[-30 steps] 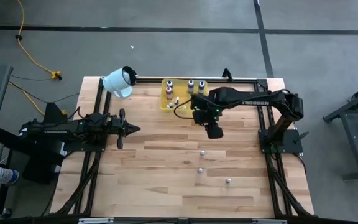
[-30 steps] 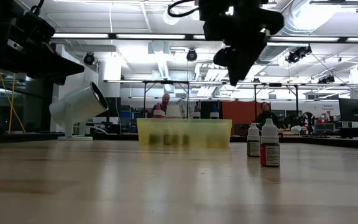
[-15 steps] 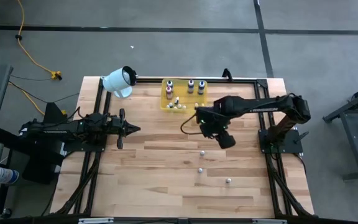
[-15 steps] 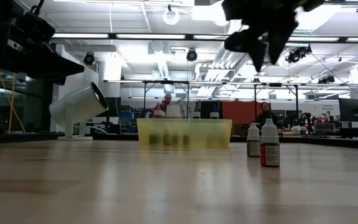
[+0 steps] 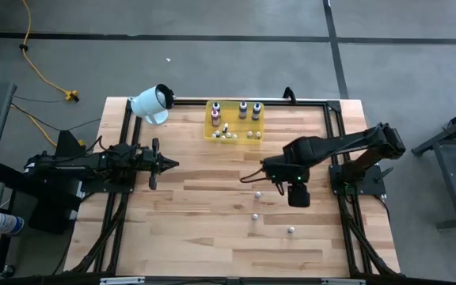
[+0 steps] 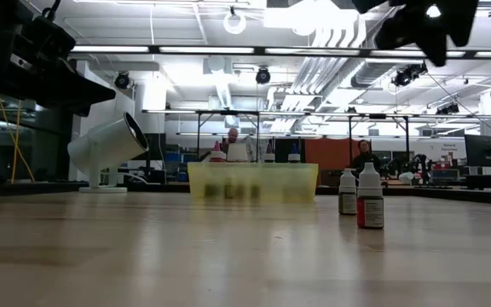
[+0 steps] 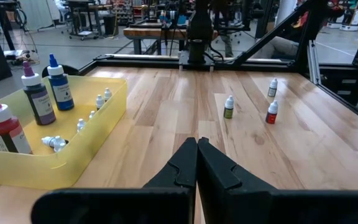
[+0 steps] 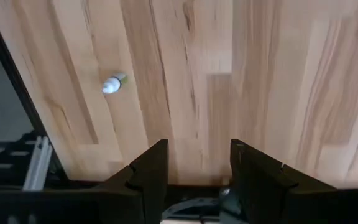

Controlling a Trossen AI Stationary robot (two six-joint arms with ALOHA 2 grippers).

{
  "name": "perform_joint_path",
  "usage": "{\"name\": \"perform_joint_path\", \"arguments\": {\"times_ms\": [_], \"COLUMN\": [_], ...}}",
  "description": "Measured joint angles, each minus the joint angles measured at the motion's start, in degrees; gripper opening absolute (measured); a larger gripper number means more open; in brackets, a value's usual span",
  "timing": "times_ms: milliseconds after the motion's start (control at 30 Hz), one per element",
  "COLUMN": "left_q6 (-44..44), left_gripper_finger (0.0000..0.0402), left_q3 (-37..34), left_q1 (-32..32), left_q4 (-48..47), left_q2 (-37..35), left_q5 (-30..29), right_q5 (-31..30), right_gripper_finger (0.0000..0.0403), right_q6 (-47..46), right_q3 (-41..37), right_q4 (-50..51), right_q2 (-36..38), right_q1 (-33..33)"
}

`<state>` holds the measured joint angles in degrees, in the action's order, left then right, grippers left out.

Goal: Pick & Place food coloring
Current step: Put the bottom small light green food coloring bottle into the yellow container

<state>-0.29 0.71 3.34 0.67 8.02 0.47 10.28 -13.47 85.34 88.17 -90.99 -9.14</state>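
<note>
Nothing legible anywhere right now. The small dropper bottles (image 6: 370,207) standing on the desk (image 6: 228,256) carry labels, but the print on them is too small and blurred to read, and no brand lettering shows on either arm.

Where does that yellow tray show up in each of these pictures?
High view: yellow tray at the table's top edge, middle.
Low view: centre, beyond bare wood.
Left wrist view: at the left.
Right wrist view: not in it.
Shared landmark: the tall bottles standing in it.
</note>
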Motion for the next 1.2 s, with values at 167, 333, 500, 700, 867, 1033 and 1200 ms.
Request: {"name": "perform_joint_path", "arguments": {"times_ms": [167, 333, 500, 700, 867, 1033, 1200], "left_q6": [0.02, 0.01, 0.02, 0.02, 0.02, 0.01, 0.02], "left_gripper_finger": [0.0000, 0.0000, 0.0000, 0.0000, 0.0000, 0.0000, 0.0000], "left_q3": [0.00, 0.00, 0.00, 0.00, 0.00, 0.00, 0.00], "left_q1": [-0.01, 0.00, 0.01, 0.00, 0.01, 0.00, 0.01], "left_q4": [0.00, 0.00, 0.00, 0.00, 0.00, 0.00, 0.00], "left_q2": [-0.01, 0.01, -0.01, -0.01, -0.01, 0.00, 0.01], "left_q5": [-0.01, 0.00, 0.00, 0.00, 0.00, 0.00, 0.00], "right_q5": [0.12, 4.59, 12.41, 12.94, 9.50, 6.52, 1.31], "right_gripper_finger": [0.0163, 0.0161, 0.0161, 0.0159, 0.0158, 0.0158, 0.0157], "right_q6": [-9.87, -22.35, -38.28, -51.91, -61.49, -67.92, -72.96], "right_q3": [0.00, -4.11, -14.48, -23.45, -27.41, -29.59, -29.70], "right_q4": [1.84, -0.80, -13.39, -26.56, -34.34, -37.35, -39.96], "right_q2": [0.97, 3.39, 6.04, 6.79, 6.79, 6.79, 6.68], "right_q1": [-4.94, -10.09, -13.00, -14.13, -15.32, -17.53, -19.63]}}
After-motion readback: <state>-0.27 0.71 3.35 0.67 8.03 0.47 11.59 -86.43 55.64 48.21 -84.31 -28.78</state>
